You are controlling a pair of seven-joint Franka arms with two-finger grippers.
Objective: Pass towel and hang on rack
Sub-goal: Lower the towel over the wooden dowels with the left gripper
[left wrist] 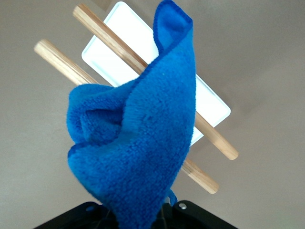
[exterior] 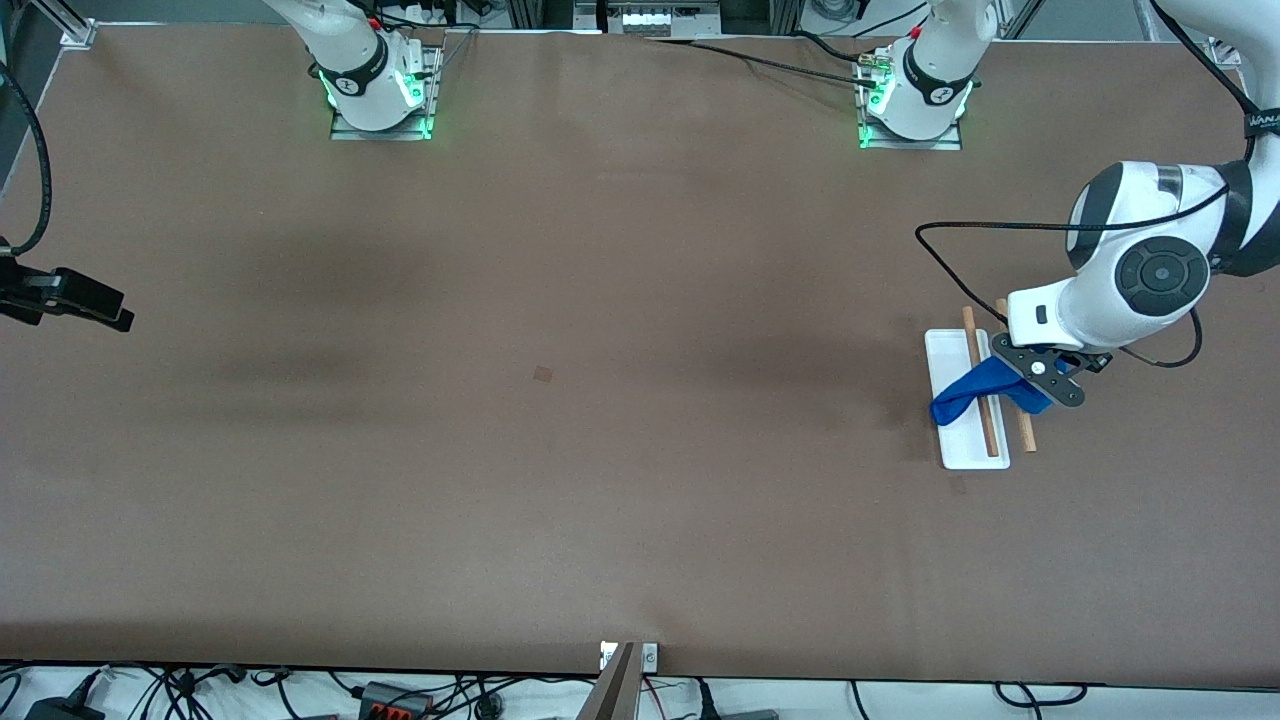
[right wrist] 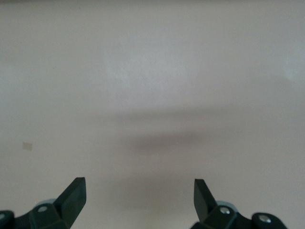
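Observation:
The blue towel hangs from my left gripper, which is shut on one end of it just above the rack. The towel stretches across the two wooden rods, and its free end droops over the white base. In the left wrist view the towel fills the middle, covering my left gripper, with the rods and the base under it. My right gripper waits at the right arm's end of the table. It is open and empty over bare table in the right wrist view.
The brown table carries a small brown mark near its middle. A black cable loops from the left arm above the rack. The two arm bases stand at the edge farthest from the front camera.

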